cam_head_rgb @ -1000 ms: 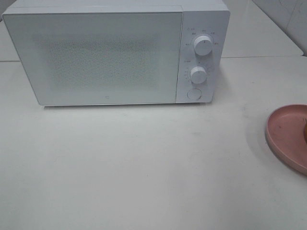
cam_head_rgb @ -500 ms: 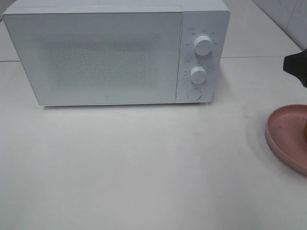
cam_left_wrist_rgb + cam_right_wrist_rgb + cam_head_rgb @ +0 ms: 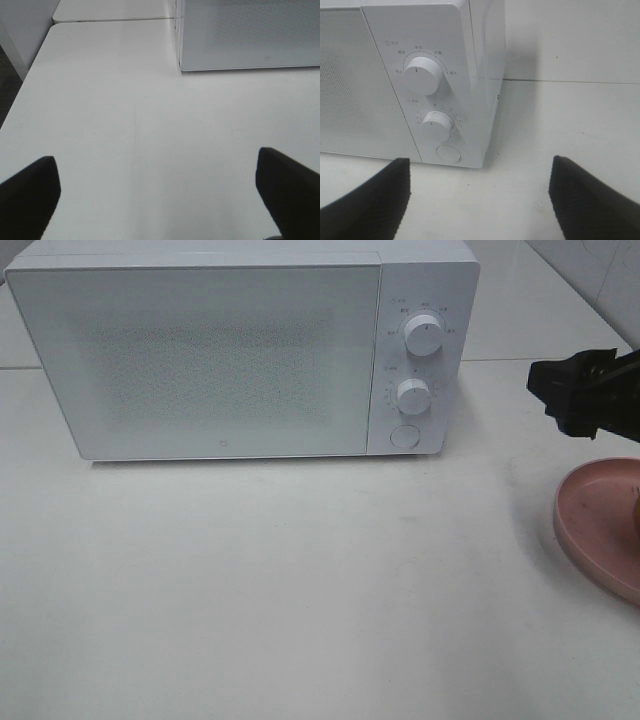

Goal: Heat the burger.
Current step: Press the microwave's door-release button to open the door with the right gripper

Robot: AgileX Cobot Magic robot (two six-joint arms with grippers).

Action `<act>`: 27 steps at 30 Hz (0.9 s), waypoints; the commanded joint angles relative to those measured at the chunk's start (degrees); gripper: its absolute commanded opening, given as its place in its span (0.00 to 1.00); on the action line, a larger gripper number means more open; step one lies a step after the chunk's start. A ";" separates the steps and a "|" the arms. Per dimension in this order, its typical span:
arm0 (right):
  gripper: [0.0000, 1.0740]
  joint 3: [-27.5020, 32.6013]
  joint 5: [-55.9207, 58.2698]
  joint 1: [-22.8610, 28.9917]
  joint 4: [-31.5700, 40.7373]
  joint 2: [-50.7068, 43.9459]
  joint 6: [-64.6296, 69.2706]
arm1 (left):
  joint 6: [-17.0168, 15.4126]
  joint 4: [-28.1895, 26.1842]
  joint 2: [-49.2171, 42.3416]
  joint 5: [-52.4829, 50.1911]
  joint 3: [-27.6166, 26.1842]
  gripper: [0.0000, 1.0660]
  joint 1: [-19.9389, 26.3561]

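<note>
Burger (image 3: 637, 508) handling is my main worry, and I judge it with almost nothing to go on. Only a brownish sliver shows at the very edge of the high view, sitting on the pink plate (image 3: 590, 515) at the far right of the tabletop (image 3: 300, 590). Its bun, filling and height are cut off, so I cannot describe them.

I expect it to be light, soft and stacked, so a hard squeeze would crush it and the layers could slide apart. I would grip it low across its sides with gentle pressure, or carry it by the plate rim instead.

My right claw (image 3: 548, 392) hangs above the tabletop between the plate and the microwave (image 3: 210, 360), released, with its jaws wide and nothing between them. Its wrist view faces the dials. My left claw (image 3: 155, 170) is released too, empty over bare tabletop near the microwave's other corner. The door is closed, so it must be opened before the burger goes in.
</note>
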 commanded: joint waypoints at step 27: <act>0.71 2.58 -43.60 30.42 36.84 29.56 -14.38 | -0.11 -0.29 -1.26 -0.92 0.17 0.94 -0.11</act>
